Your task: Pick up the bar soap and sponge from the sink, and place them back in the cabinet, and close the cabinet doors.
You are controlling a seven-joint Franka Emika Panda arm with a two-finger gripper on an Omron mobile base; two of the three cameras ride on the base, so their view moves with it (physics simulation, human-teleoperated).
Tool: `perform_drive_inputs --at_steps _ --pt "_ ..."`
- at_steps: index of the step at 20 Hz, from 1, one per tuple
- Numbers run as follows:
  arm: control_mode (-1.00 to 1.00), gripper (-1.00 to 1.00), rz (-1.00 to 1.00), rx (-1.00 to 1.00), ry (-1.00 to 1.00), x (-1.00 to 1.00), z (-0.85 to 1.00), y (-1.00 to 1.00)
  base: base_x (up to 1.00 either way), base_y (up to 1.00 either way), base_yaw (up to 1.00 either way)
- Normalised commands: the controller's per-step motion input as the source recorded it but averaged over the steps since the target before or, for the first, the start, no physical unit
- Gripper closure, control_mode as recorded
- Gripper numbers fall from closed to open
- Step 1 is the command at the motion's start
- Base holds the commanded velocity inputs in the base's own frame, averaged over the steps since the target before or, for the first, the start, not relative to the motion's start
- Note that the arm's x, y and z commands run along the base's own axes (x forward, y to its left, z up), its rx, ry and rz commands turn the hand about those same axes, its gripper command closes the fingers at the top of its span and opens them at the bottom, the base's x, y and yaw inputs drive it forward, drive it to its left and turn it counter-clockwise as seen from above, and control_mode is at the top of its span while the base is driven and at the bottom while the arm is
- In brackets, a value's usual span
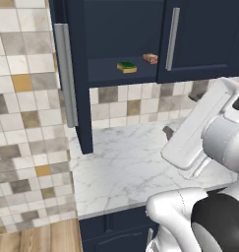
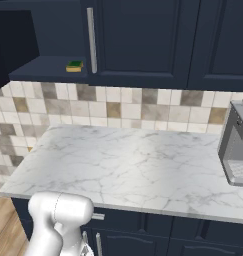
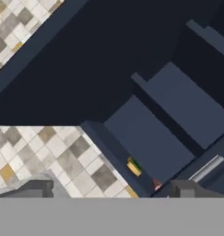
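Observation:
The sponge [image 1: 126, 67], green with a yellow edge, lies on the lower shelf of the open navy cabinet [image 1: 121, 29]. The orange-red bar soap [image 1: 150, 58] lies just to its right on the same shelf. The left cabinet door [image 1: 67, 74] stands swung open, and the right door [image 1: 199, 39] is shut. The right base view shows the sponge [image 2: 74, 66] beside the shut door's handle. In the hand view my gripper [image 3: 111, 190] is open and empty, well short of the sponge [image 3: 134, 167] and the soap [image 3: 156, 185]. The sink is out of view.
A white marble counter [image 1: 121, 167] runs below the cabinet, against a tiled backsplash [image 2: 123, 107]. A grey coffee machine [image 2: 237, 150] stands at the counter's right end. Navy base cabinets [image 2: 143, 230] sit under the counter. My white arm [image 1: 199, 128] reaches up on the right.

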Motion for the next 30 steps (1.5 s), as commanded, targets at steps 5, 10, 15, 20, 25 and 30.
perform_drive_inputs --at_steps 5,10,15,20,25,30 --pt "-1.00 -1.00 0.00 -0.22 -0.07 -0.37 0.00 0.52 0.00 0.00 0.00" --pt "-1.00 -1.00 0.00 -0.23 -0.04 -0.26 0.00 0.52 0.00 0.00 0.00" --pt "-1.00 -1.00 0.03 -0.20 -0.02 -0.03 0.00 0.66 0.00 0.00 0.00" --pt "-1.00 -1.00 0.00 -0.15 0.00 0.00 0.00 0.62 0.00 0.00 0.00" --pt "-1.00 -1.00 0.00 -0.16 0.00 0.00 0.00 0.63 0.00 0.00 0.00" --pt "-1.00 -1.00 0.00 -0.14 0.00 0.13 0.00 0.53 0.00 0.00 0.00"
